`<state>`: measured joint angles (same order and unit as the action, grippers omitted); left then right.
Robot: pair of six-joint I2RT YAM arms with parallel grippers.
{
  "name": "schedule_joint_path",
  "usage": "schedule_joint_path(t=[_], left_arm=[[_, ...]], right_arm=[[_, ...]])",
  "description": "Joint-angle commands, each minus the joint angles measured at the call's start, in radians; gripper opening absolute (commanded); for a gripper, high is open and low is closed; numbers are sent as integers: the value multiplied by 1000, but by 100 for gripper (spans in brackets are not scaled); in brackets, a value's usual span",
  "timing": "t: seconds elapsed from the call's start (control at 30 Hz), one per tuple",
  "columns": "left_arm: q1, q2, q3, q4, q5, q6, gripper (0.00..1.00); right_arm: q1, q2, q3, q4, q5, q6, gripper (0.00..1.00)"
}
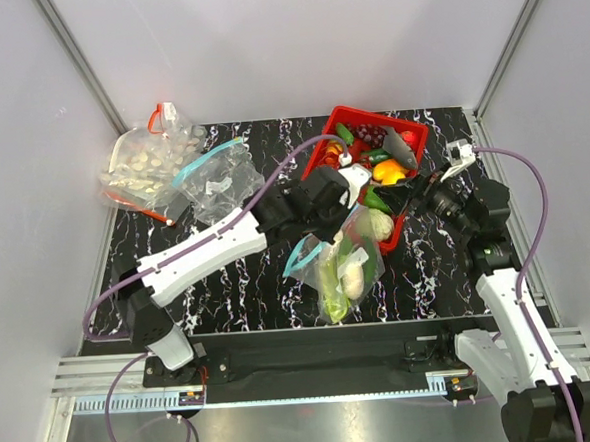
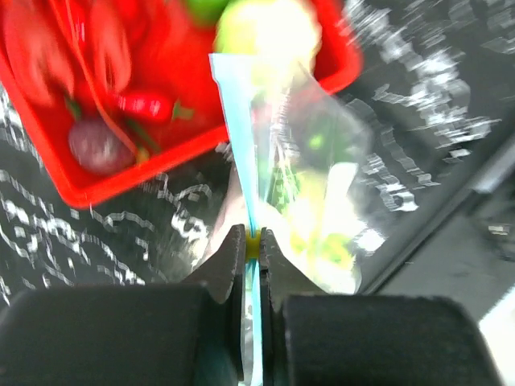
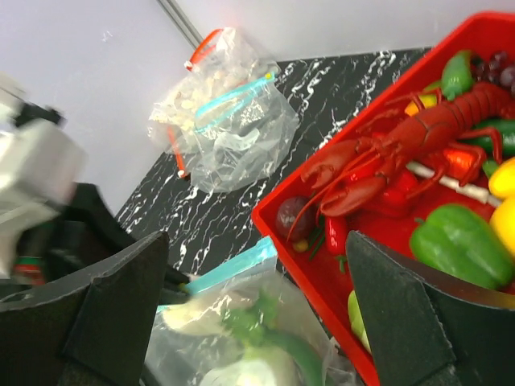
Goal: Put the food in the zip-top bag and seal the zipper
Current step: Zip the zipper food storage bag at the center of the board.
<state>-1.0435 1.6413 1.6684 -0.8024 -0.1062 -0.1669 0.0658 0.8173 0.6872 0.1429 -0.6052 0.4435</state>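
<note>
Two arms work over a black bench (image 1: pixel 239 295) veined with white marbling. One clear, crinkly zip-top bag (image 1: pixel 343 268) hangs from the left jaws above the bench just in front of the near corner of a red plastic basket (image 1: pixel 415 133), its far end touching the basket wall. Its film is glossy and creased. The food (image 1: pixel 355 274) sits inside it: smooth white oval pieces with green leafy parts beside them. The zipper (image 2: pixel 235 121) is a thin, flat teal-blue strip along the bag's mouth edge, on the side facing the left arm (image 1: pixel 202 252).

Left arm: stretched diagonally from its base toward the bench centre, wrist over the bag's mouth. The left jaws are clenched on the zipper; the wrist view shows the strip running up from between the two dark pads.

Right arm (image 1: pixel 516 318): folded upright at the right side of the bench, wrist turned toward the basket. The right jaws are released, spread wide and grasping nothing; their dark wedge-shaped fingers (image 3: pixel 113 305) frame the bag and basket below.

The basket holds a glossy red lobster (image 3: pixel 402 145) and a rounded green pepper (image 3: pixel 455 241) among other toy produce
</note>
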Motion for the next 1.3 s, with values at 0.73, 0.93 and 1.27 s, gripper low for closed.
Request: schedule_joint_path(t=[0.73, 0.93, 1.27], left_arm=[[-133, -63, 360, -143, -162, 102, 0], [-153, -47, 501, -299, -291, 127, 0], [-155, -70, 184, -78, -305, 54, 0]], right_arm=[[6, -96, 247, -523, 85, 4, 96], [5, -102, 311, -582, 128, 17, 96], [6, -87, 302, -539, 68, 41, 96]])
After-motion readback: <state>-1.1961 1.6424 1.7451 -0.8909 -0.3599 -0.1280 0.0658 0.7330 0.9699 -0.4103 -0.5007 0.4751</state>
